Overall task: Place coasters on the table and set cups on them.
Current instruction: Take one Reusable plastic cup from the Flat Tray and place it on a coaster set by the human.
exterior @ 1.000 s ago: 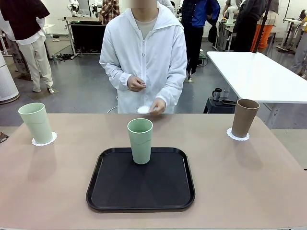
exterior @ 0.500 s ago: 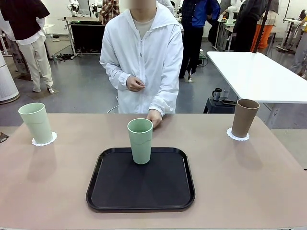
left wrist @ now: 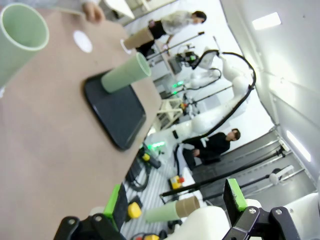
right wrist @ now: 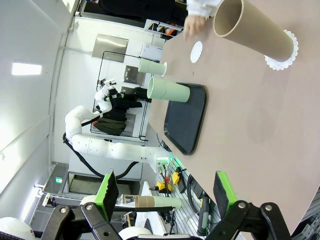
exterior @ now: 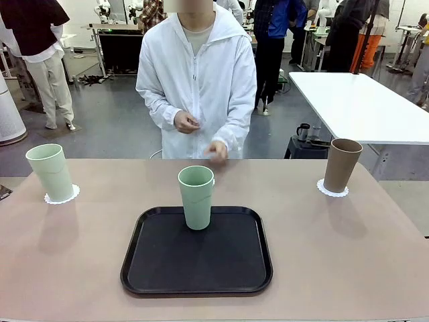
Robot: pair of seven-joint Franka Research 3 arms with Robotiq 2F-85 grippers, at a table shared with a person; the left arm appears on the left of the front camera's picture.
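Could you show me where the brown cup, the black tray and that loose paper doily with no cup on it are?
brown cup (exterior: pixel 342 166): front view, middle of its side wall.
black tray (exterior: pixel 201 260): front view, bare floor near its front edge.
loose doily (right wrist: pixel 196 51): right wrist view, its centre.

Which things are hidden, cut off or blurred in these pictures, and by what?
- Front view: the third coaster lies behind the middle green cup, which hides it.
- Left wrist view: the left green cup has its base cut off by the left edge.
- Right wrist view: the person's hand is blurred.
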